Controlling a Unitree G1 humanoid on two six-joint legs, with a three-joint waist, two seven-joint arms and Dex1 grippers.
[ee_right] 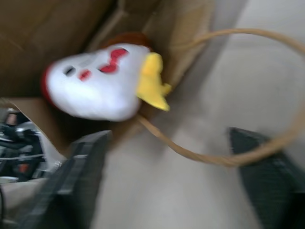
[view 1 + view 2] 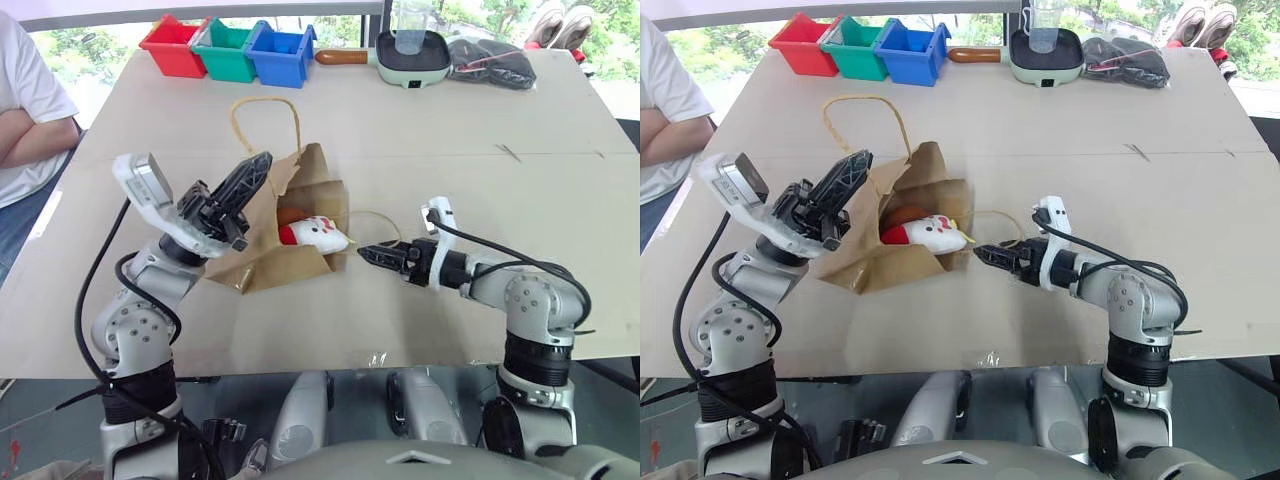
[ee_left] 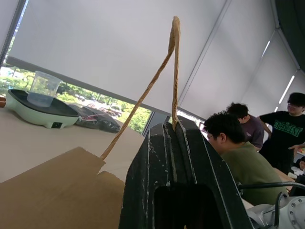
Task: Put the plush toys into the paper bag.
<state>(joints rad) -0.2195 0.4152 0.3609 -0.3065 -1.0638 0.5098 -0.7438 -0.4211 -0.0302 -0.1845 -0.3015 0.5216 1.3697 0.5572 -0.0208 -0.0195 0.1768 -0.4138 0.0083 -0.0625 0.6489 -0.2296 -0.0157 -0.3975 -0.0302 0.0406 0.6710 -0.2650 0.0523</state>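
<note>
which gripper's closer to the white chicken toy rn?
Right. The right gripper sits just off the bag mouth beside the white chicken toy. The left gripper is up at the paper bag rim, clamped on a handle.

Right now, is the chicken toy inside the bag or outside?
Partly inside: the white chicken lies in the paper bag's open mouth, its yellow end poking out.

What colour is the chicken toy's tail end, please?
Yellow; the chicken toy shows best in the right wrist view.
</note>
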